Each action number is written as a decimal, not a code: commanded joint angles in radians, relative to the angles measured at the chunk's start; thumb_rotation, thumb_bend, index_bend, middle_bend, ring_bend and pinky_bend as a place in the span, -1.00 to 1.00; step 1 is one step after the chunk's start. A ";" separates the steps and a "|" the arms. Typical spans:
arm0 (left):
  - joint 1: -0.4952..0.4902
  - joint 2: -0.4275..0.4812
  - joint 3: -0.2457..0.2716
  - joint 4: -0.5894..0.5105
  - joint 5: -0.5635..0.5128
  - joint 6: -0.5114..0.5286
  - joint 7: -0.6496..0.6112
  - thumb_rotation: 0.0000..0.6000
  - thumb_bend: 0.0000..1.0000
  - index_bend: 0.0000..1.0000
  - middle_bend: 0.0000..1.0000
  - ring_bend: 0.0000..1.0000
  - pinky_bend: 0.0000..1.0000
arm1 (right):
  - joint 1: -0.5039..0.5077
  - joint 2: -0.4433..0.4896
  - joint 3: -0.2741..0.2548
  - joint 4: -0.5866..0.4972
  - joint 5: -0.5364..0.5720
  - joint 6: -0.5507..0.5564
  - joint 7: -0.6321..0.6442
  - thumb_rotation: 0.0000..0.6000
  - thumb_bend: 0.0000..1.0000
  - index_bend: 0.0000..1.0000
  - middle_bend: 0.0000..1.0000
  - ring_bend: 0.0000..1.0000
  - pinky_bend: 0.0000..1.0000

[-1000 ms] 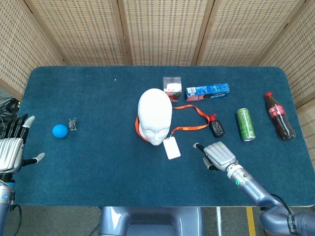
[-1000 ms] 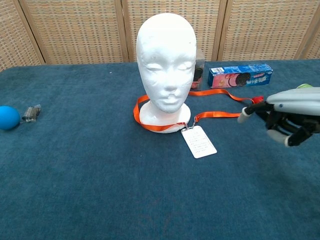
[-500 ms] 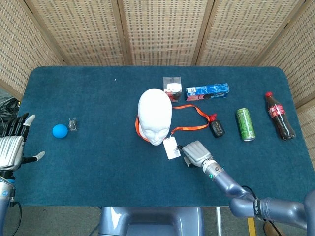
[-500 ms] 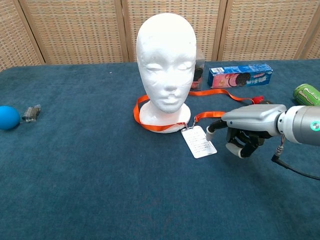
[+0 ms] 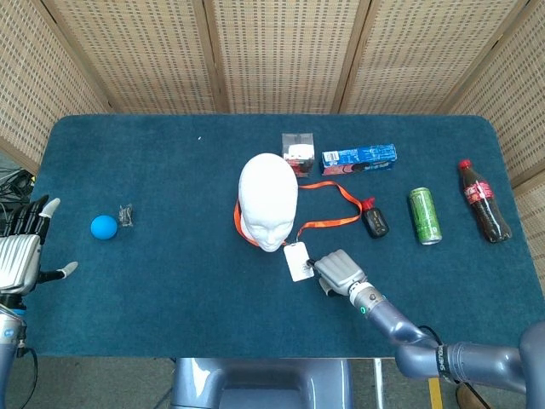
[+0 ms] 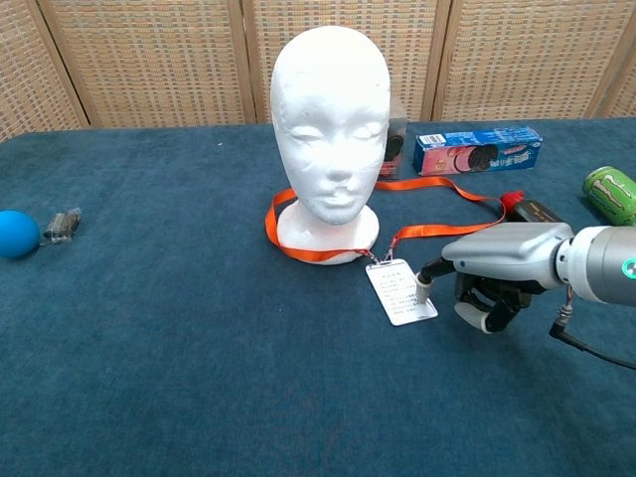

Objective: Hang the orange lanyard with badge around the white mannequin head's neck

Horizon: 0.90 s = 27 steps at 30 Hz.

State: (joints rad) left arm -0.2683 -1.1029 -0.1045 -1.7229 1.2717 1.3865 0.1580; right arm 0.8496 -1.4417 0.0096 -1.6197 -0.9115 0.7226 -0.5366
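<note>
The white head (image 6: 331, 119) stands upright near the middle of the blue worktop (image 6: 179, 348), facing the robot. The orange lanyard (image 6: 308, 248) loops around the base of its neck, and the rest of the strap trails off to the right across the cloth toward a small black bottle (image 5: 375, 221). The badge (image 6: 399, 293) lies flat just in front of the head's base, clipped to the strap.

The right hand (image 6: 492, 268) rests low on the worktop just right of the badge, fingers curled under; one fingertip touches the badge's right edge, and nothing is gripped. The left hand (image 5: 24, 251) hangs off the worktop's left edge, fingers spread and empty.

A blue ball (image 5: 103, 227) and a small dark clip (image 5: 127, 215) lie at far left. Behind the head are a small box (image 5: 298, 153) and a blue packet (image 5: 358, 158); a green can (image 5: 424, 216) and a cola bottle (image 5: 484, 200) lie at right.
</note>
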 commanded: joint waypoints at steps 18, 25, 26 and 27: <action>0.009 -0.006 -0.010 -0.004 0.008 -0.007 0.014 1.00 -1.00 -1.00 -1.00 -1.00 -1.00 | -0.019 0.155 -0.100 -0.280 -0.279 0.025 0.056 1.00 0.61 -0.37 0.62 0.51 0.71; 0.015 -0.003 -0.012 -0.005 0.015 -0.003 0.011 1.00 -1.00 -1.00 -1.00 -1.00 -1.00 | -0.079 0.281 -0.070 -0.323 -0.490 0.147 0.244 1.00 0.62 -0.38 0.62 0.50 0.71; 0.019 -0.002 -0.010 -0.006 0.019 0.002 0.009 1.00 -1.00 -1.00 -1.00 -1.00 -1.00 | -0.109 0.326 -0.075 -0.323 -0.544 0.206 0.286 1.00 0.62 -0.38 0.62 0.50 0.71; 0.021 -0.001 -0.009 -0.007 0.022 0.004 0.010 1.00 -1.00 -1.00 -1.00 -1.00 -1.00 | -0.127 0.351 -0.081 -0.315 -0.579 0.239 0.317 1.00 0.62 -0.38 0.62 0.50 0.71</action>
State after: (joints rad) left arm -0.2491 -1.1045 -0.1145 -1.7289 1.2921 1.3887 0.1681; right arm 0.7828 -1.1831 -0.0740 -1.9245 -1.3761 0.8517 -0.3124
